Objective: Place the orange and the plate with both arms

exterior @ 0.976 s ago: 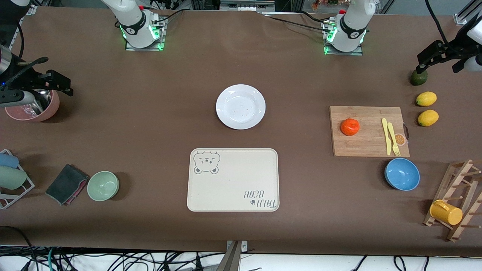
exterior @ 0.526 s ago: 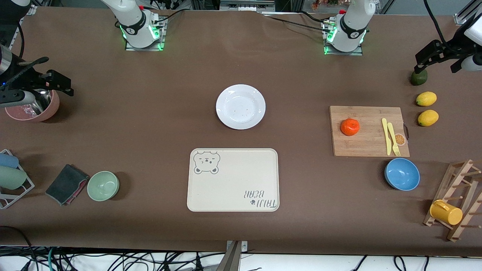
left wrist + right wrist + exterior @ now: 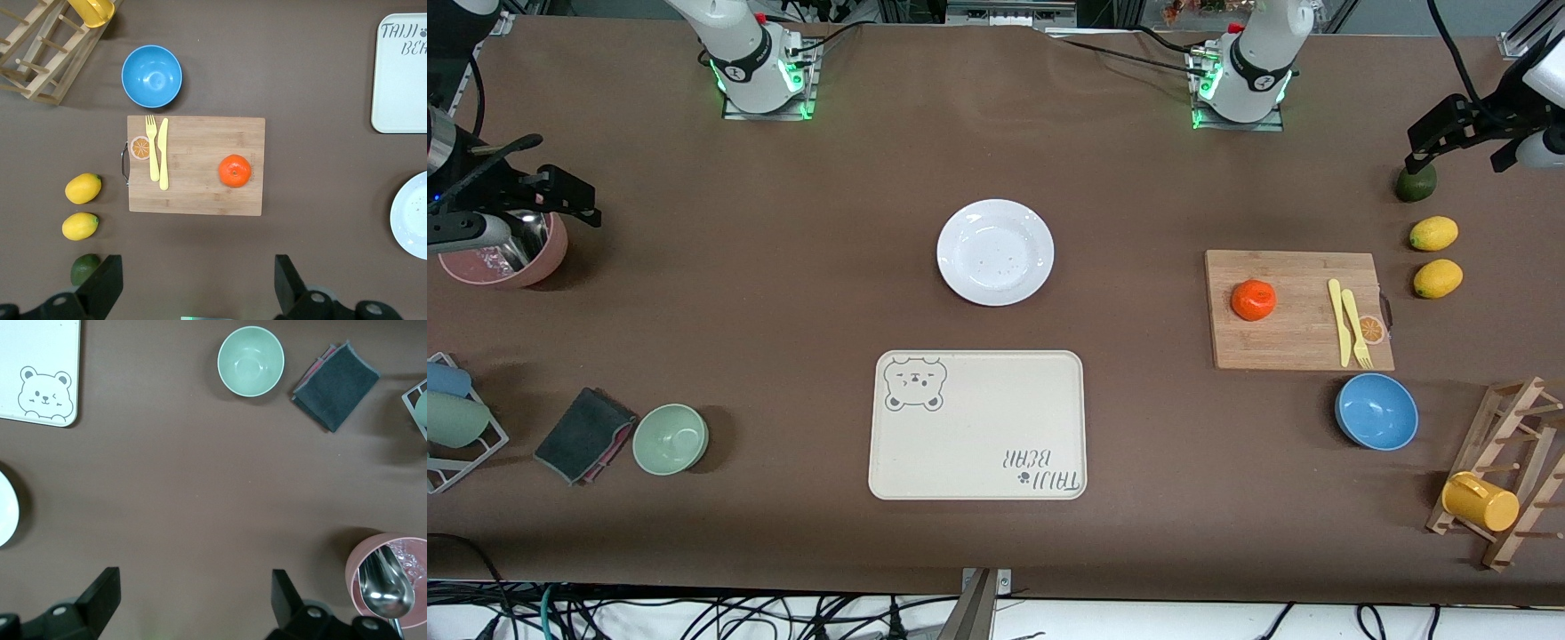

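The orange (image 3: 1253,300) sits on a wooden cutting board (image 3: 1294,351) toward the left arm's end of the table; it also shows in the left wrist view (image 3: 235,171). The white plate (image 3: 995,252) lies at mid-table, empty, and its edge shows in both wrist views (image 3: 410,217) (image 3: 5,510). My left gripper (image 3: 1463,147) (image 3: 198,287) is open and empty, up in the air over the avocado (image 3: 1416,184), apart from the orange. My right gripper (image 3: 525,191) (image 3: 193,603) is open and empty, over the pink bowl (image 3: 525,267).
A cream bear-print tray (image 3: 978,444) lies nearer the camera than the plate. A yellow knife and fork (image 3: 1347,320) lie on the board. Around it are two lemons (image 3: 1433,233), a blue bowl (image 3: 1376,411) and a rack with a yellow mug (image 3: 1480,500). A green bowl (image 3: 671,438) sits beside a grey cloth (image 3: 585,434).
My left gripper has stayed in place over the avocado. Nothing has moved.
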Robot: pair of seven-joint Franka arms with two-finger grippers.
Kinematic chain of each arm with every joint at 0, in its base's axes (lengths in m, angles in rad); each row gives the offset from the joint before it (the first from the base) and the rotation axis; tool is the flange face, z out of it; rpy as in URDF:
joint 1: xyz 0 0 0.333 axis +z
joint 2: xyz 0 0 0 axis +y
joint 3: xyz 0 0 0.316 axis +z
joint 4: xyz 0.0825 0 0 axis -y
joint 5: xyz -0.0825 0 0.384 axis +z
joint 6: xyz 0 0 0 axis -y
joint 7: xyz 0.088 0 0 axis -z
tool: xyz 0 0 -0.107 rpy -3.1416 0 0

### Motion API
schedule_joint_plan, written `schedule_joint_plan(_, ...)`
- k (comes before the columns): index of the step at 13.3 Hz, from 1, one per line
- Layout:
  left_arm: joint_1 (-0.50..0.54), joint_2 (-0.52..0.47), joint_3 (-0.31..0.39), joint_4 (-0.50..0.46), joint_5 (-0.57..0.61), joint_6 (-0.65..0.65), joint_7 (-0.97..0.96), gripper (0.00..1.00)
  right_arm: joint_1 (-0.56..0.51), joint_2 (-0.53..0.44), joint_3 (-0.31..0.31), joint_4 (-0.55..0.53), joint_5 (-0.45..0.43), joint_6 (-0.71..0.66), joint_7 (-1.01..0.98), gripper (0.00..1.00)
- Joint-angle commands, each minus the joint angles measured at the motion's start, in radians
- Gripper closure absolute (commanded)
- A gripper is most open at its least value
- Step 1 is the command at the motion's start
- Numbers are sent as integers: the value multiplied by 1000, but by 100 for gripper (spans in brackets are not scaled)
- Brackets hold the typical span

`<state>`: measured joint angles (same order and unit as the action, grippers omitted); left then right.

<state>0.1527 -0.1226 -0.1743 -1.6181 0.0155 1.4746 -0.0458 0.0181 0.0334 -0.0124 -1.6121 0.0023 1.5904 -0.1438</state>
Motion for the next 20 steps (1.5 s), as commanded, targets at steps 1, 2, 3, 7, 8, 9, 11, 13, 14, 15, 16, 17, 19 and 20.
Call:
schedule_joint_plan(1, 8, 8, -7, 29, 3, -22, 9, 0, -6, -7, 11, 3, -4, -9, 12, 0)
schedule_joint_plan(2, 8, 8, -8, 29, 3, -26, 11, 0, -6, -7, 11, 3, -4, -9, 12, 0)
schedule_joint_plan(3, 8, 8, -8, 29, 3, -28, 11, 0, -6, -7, 11, 3, -5, -10, 12, 0)
schedule_joint_plan(7, 5, 9, -8, 30, 3, -27, 12, 0, -6, -7, 11, 3, -8, -10, 12, 0)
schedule_joint_plan(8, 8, 9, -7, 30, 3, -26, 14, 0, -6, -7, 11, 3, -8, -10, 12, 0)
schedule_joint_plan(9, 8, 9, -7, 29, 4, -28, 23, 0, -6, -7, 11, 3, -7, -7, 12, 0)
schedule_joint_plan(11, 10, 14, -4, 29, 4, -26, 26, 0, -6, -7, 11, 3, -7, -12, 12, 0)
schedule_joint_plan(13, 10, 8, -2, 3, 3, 4, 27, 0, -6, -7, 11, 3, -8, -12, 12, 0)
schedule_joint_plan(14, -4, 3, 2, -5, 4, 4, 27, 0, -6, -9, 11, 3, -8, -12, 12, 0)
schedule_joint_plan(15, -34, 4, 18, -11, 11, 10, 26, 0, -6, -7, 11, 3, -8, -12, 12, 0)
schedule_joint_plan(16, -92, 11, 66, -19, 18, 15, 26, 0, -6, -7, 11, 3, -8, -13, 12, 0)
schedule_joint_plan(17, -138, 20, 105, -31, 18, 39, 26, 0, -6, -9, 12, 3, -8, -15, 12, 0)
schedule_joint_plan(19, -140, 58, 110, -43, 17, 82, 26, 0, -4, -9, 12, 3, -8, -15, 12, 0)
schedule_joint_plan(20, -136, 78, 110, -43, 11, 88, 26, 0, -4, -9, 12, 3, -8, -15, 12, 0)
